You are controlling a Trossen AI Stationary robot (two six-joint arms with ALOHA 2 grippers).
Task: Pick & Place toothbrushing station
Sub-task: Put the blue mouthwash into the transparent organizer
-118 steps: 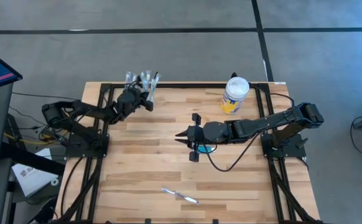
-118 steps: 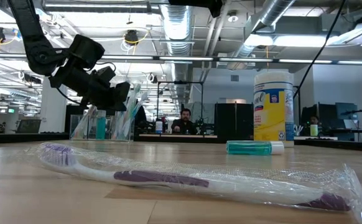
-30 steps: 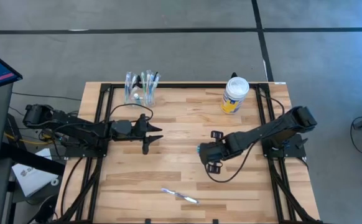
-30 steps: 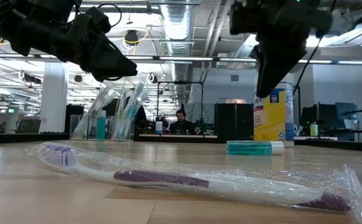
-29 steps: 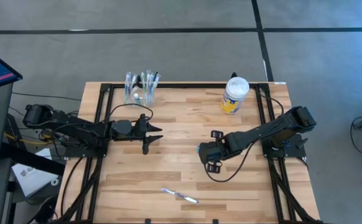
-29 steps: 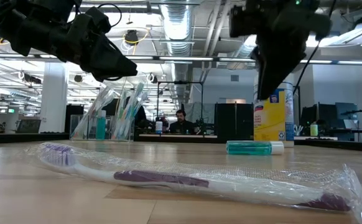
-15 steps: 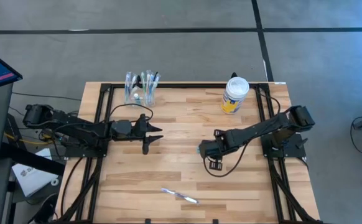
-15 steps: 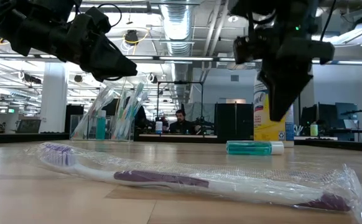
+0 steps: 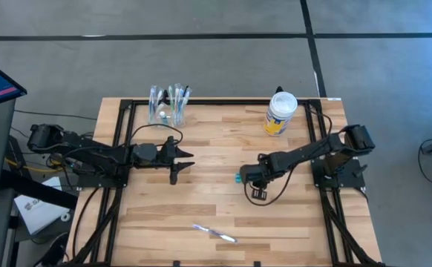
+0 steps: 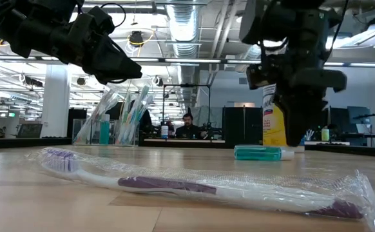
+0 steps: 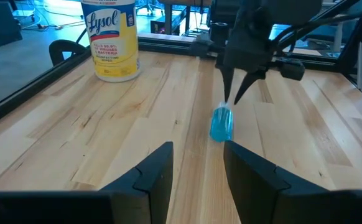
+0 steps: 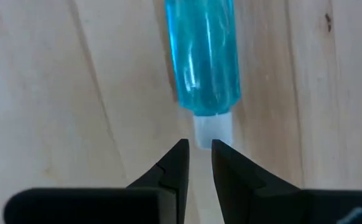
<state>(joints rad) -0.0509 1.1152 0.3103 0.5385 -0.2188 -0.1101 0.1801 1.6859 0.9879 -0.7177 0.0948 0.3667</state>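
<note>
Teal, yellow and pale wood

Teal-blue tube [image 12: 206, 59] with white cap; yellow-labelled, white-lidded jar [image 9: 280, 113]; light, streaky-grained wooden table [image 9: 201, 200]; black grippers.

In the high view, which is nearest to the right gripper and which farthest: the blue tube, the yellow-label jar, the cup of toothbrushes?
From the right gripper:
1. Blue tube, lying right at its fingers, mid-table.
2. Yellow-label jar, at the table's far edge on the right arm's side.
3. Cup of toothbrushes, at the far edge on the left arm's side.
</note>
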